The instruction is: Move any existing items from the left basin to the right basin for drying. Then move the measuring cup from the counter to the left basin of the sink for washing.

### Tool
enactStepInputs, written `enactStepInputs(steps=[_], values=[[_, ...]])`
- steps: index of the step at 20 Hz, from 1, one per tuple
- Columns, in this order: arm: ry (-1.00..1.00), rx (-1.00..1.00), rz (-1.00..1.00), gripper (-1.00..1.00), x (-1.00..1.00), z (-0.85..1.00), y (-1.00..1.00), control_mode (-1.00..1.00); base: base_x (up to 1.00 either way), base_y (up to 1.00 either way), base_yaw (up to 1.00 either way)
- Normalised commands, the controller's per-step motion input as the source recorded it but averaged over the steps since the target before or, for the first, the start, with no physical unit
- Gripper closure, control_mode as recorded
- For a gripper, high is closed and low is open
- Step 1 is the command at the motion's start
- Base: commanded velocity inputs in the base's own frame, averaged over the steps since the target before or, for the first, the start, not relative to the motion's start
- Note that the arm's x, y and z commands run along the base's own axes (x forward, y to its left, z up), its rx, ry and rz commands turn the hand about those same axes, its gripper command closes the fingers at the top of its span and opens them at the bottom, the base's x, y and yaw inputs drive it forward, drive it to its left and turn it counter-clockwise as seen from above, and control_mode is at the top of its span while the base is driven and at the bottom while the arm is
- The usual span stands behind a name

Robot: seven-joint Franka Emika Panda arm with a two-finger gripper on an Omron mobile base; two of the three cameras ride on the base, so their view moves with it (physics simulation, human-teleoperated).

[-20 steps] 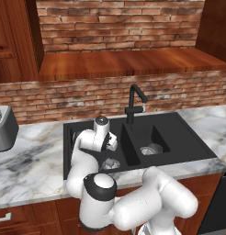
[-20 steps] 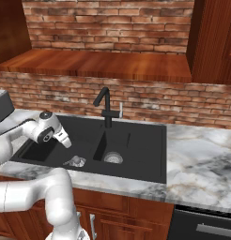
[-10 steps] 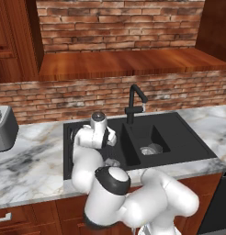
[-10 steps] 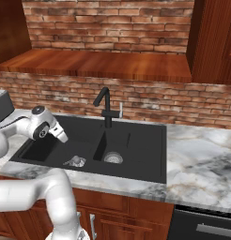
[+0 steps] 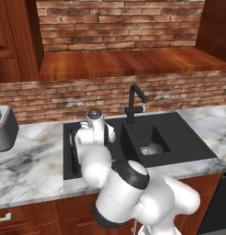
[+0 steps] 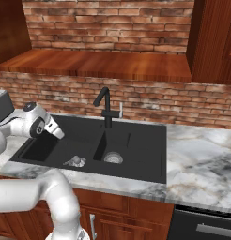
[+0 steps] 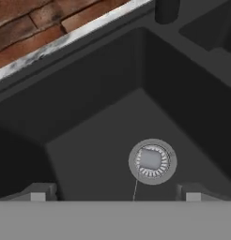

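Note:
My gripper [image 7: 116, 193] hangs open over the left basin [image 7: 89, 154], nothing between its fingers. In the right base view the gripper [image 6: 56, 132] points down into the left basin [image 6: 40, 146] from its left side. A small clear cup [image 6: 76, 161] sits low at that basin's front right, at the silver drain. The hand view shows the drain [image 7: 152, 161] with a pale glassy shape on its middle, just ahead of my right fingertip [image 7: 191, 192]. The narrower right basin [image 6: 115, 143] holds only its drain strainer [image 6: 113, 158]. The measuring cup is out of view.
A black curved faucet [image 6: 105, 105] stands behind the divider between the basins. A grey toaster [image 5: 3, 128] sits on the marble counter [image 5: 32, 160] at the far left. My own arm covers most of the left basin in the left base view.
The hand has drifted left over the left basin, and the elbow has swung up in front of the left base camera. The jaws have stayed open.

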Motion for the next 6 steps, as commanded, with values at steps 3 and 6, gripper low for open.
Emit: enactStepInputs(steps=[3,6], values=[[-0.04,-0.05,0.0,-1.0,-0.25,0.32,0.07,-1.0,0.0,0.0,0.0],[-0.05,-0.05,0.0,-1.0,-0.27,0.33,0.06,-1.0,0.0,0.0,0.0]])
